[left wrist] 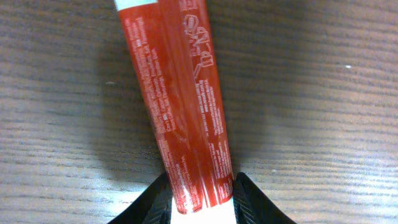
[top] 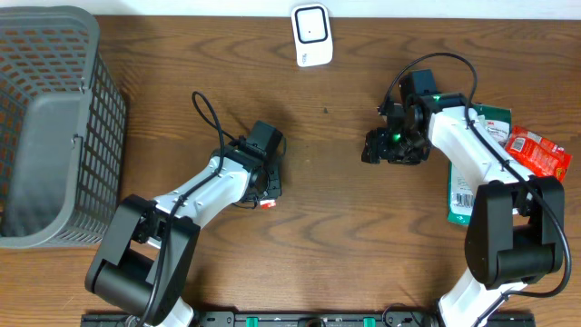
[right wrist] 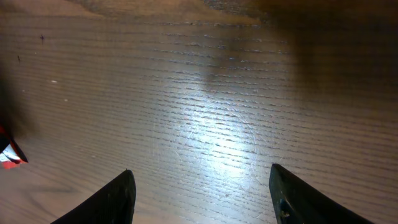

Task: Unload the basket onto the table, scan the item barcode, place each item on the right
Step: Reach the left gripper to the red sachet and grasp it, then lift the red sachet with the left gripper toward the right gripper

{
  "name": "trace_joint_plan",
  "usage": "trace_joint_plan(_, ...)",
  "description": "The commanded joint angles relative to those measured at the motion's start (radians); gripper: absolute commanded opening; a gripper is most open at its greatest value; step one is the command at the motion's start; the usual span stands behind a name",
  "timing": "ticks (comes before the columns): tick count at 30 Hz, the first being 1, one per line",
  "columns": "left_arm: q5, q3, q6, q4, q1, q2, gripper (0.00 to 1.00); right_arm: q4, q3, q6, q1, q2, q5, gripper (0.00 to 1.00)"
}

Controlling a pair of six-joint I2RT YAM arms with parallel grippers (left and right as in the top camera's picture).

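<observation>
A red tube (left wrist: 180,93) with white small print lies on the wooden table, running away from me in the left wrist view. My left gripper (left wrist: 202,179) has both fingers pressed against the sides of its near end. From overhead only the tube's red and white tip (top: 267,203) shows below the left gripper (top: 269,186). A white scanner (top: 311,34) stands at the table's far edge, centre. My right gripper (top: 372,148) hovers open over bare wood right of centre, with nothing between its fingers (right wrist: 124,193). No barcode is visible on the tube.
A grey mesh basket (top: 45,127) fills the far left. Under the right arm at the right edge lie a green packet (top: 463,195) and a red packet (top: 537,150). A red corner (right wrist: 7,155) shows at the left edge of the right wrist view.
</observation>
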Motion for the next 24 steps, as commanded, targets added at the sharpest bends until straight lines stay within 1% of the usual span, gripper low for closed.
trace_joint_plan(1,-0.020,-0.018,-0.038,0.003,-0.027,0.011,0.31,-0.001,-0.005,-0.003,0.017,-0.009,0.005,0.65)
trace_joint_plan(12,-0.017,-0.018,-0.038,0.088,-0.179,0.012,0.31,-0.002,-0.005,-0.003,0.017,-0.009,0.005,0.65)
trace_joint_plan(17,-0.017,-0.018,-0.038,0.168,-0.244,0.012,0.31,-0.002,-0.005,-0.003,0.018,-0.009,0.005,0.65)
trace_joint_plan(22,-0.018,-0.018,-0.038,0.212,-0.259,0.013,0.31,-0.002,-0.005,-0.003,0.018,-0.009,0.005,0.65)
trace_joint_plan(24,-0.050,-0.018,-0.038,0.212,-0.259,0.013,0.31,-0.002,-0.005,-0.003,0.018,-0.009,0.005,0.65)
